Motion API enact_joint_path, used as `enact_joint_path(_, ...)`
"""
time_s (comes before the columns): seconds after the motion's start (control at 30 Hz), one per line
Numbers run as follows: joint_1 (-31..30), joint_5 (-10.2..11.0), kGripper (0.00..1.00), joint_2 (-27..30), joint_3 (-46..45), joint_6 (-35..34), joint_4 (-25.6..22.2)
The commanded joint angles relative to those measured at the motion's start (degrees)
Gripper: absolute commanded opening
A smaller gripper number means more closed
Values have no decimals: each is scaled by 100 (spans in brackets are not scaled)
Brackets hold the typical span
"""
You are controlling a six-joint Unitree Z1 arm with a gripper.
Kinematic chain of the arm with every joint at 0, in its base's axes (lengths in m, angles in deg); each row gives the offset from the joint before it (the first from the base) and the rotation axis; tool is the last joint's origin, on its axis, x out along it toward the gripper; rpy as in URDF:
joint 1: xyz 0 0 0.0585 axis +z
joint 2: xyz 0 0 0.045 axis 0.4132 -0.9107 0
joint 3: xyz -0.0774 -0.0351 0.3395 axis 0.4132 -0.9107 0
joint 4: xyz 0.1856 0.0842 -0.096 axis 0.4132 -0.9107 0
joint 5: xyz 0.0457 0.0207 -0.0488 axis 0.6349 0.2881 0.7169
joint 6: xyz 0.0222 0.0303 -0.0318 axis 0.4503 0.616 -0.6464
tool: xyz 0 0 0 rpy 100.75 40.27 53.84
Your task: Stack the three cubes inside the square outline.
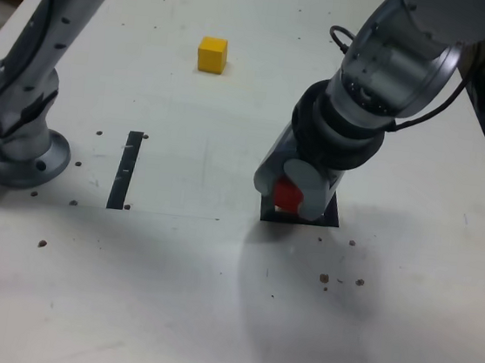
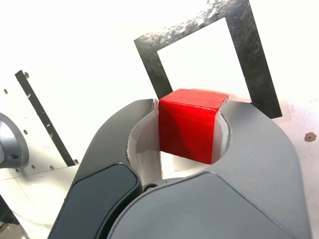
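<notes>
My gripper (image 1: 293,198) is shut on the red cube (image 1: 286,195), pointing down at the table. In the wrist view the red cube (image 2: 192,127) sits squeezed between both jaws of the gripper (image 2: 189,107). Just beyond it lies the square outline (image 2: 251,59) of black tape with a white centre. In the exterior view only the near part of the square outline (image 1: 331,220) shows from under the gripper. I cannot tell whether the cube touches the table. The yellow cube (image 1: 212,55) rests alone at the back of the table. The green cube is out of view.
A thin black strip (image 1: 126,168) lies toward the exterior view's left, and the arm's base (image 1: 18,152) stands left of it at the edge. The strip (image 2: 42,117) also shows in the wrist view. Small dark specks (image 1: 324,278) dot the table near the outline.
</notes>
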Motion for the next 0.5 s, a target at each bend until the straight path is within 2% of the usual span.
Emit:
enact_joint_path(0.0, 59, 9, 18, -51, -32, 20, 37)
enact_joint_path(0.33, 149, 97, 22, -85, -108, 68, 206)
enact_joint_path(0.47, 163, 152, 27, -75, -118, 84, 218)
